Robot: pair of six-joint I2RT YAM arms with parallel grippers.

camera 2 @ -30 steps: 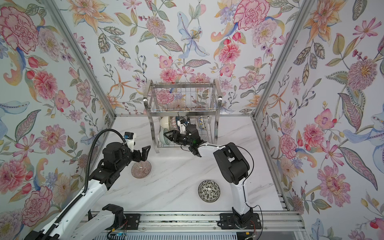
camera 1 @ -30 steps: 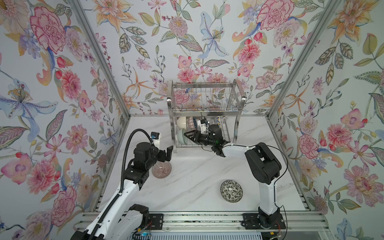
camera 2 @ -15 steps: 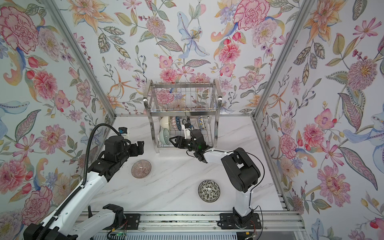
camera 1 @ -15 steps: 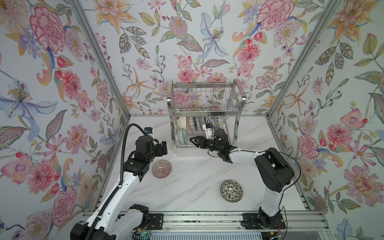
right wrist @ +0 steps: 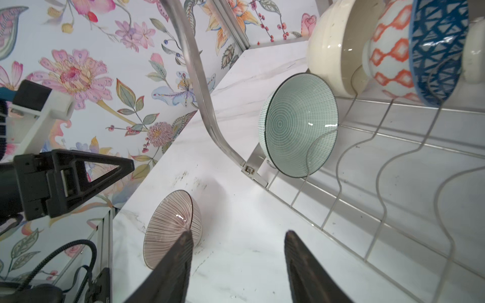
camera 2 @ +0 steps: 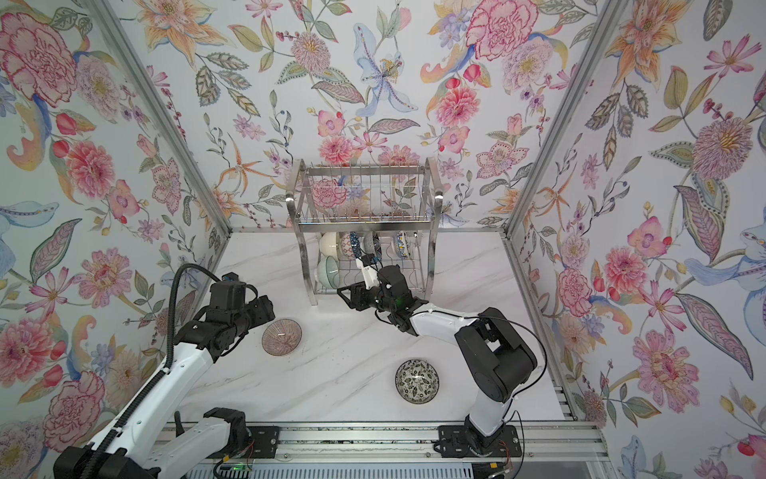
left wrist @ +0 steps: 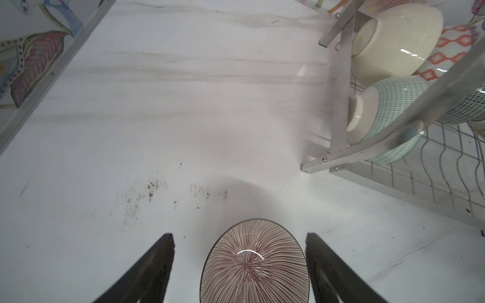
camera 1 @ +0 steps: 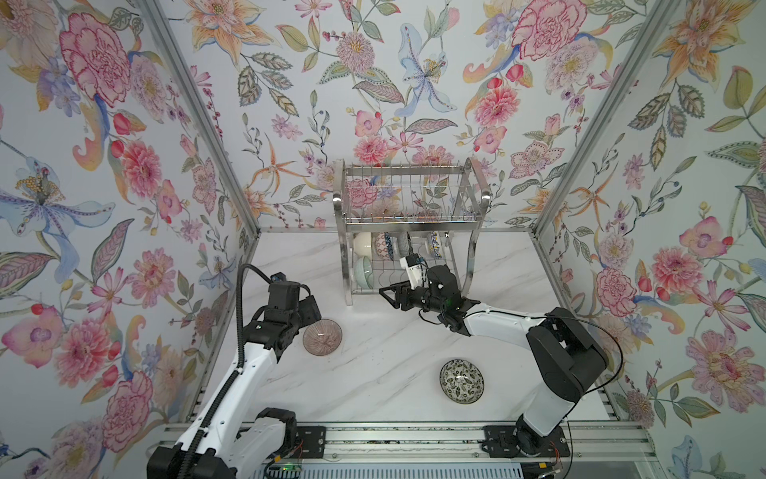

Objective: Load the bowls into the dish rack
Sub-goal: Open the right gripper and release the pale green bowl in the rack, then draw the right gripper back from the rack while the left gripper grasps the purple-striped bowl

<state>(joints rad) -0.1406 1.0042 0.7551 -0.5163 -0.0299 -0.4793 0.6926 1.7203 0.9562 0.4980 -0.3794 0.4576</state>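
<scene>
Bowls point(camera 1: 362, 244) in dish rack point(camera 1: 408, 226): five.
On table point(camera 1: 381, 344): two, mauve bowl point(camera 1: 322, 336), leafy bowl point(camera 1: 461, 380).
Left gripper point(left wrist: 238, 236): jaws apart over mauve bowl.
Right gripper point(right wrist: 238, 233): jaws apart, empty.

Three walls point(camera 1: 414, 83) papered pale, with large pink, orange and blue flowers. Bare aluminium posts point(camera 1: 199, 116) at both back corners. Worktop point(camera 1: 373, 381) white marble-look, faint grey veins, patch of dark specks point(left wrist: 149, 189). Aluminium rail point(camera 1: 414, 440) along near edge. Light even, shadows soft.
</scene>
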